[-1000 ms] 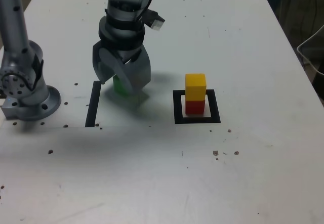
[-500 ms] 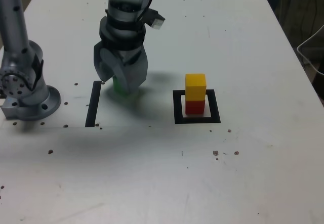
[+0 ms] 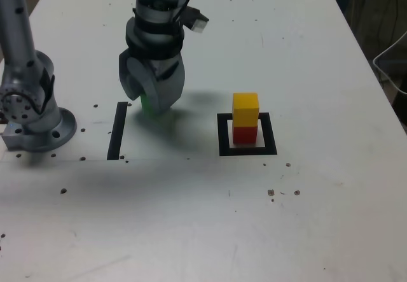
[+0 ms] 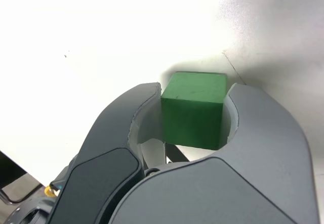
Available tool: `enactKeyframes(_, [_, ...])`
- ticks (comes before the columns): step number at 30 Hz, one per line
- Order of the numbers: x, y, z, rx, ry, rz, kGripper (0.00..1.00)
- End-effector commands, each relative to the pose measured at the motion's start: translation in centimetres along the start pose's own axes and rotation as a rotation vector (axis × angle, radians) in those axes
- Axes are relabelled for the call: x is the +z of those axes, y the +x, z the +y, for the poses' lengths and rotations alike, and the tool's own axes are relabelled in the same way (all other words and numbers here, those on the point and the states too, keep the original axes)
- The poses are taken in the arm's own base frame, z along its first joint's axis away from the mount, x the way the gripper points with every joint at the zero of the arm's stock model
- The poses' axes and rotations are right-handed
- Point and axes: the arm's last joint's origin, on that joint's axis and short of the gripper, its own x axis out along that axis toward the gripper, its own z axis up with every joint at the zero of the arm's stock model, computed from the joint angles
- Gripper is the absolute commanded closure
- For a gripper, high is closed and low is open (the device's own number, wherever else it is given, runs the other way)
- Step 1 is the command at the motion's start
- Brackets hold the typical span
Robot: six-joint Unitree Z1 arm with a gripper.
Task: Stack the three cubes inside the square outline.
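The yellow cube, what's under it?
The yellow cube sits on the red cube, inside the square outline. The red cube's top is covered.

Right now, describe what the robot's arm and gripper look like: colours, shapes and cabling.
The gripper has two broad, curved, matte grey plastic jaws with paler inner faces. Above it sits a cylindrical wrist in silver-grey metal with black bands. A black cable with a white plug sticks out beside the wrist. At the exterior view's left, the round silver arm base has bolt holes.
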Motion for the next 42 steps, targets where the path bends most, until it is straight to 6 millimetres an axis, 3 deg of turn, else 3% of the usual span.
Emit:
enactKeyframes(1, [-0.1, -0.6, 0.0, 0.005, 0.001, -0.003, 0.75])
enactKeyframes(9, [-0.3, -3.6, 0.4, -0.002, -0.013, -0.018, 0.75])
enactKeyframes(23, [0.8, -13.6, 1.0, 0.015, -0.265, -0.097, 0.81])
enactKeyframes(34, [4.1, -14.2, 2.7, -0.048, -0.511, -0.113, 0.81])
enactKeyframes(42, [6.3, -14.9, 2.9, -0.041, -0.568, -0.139, 0.81])
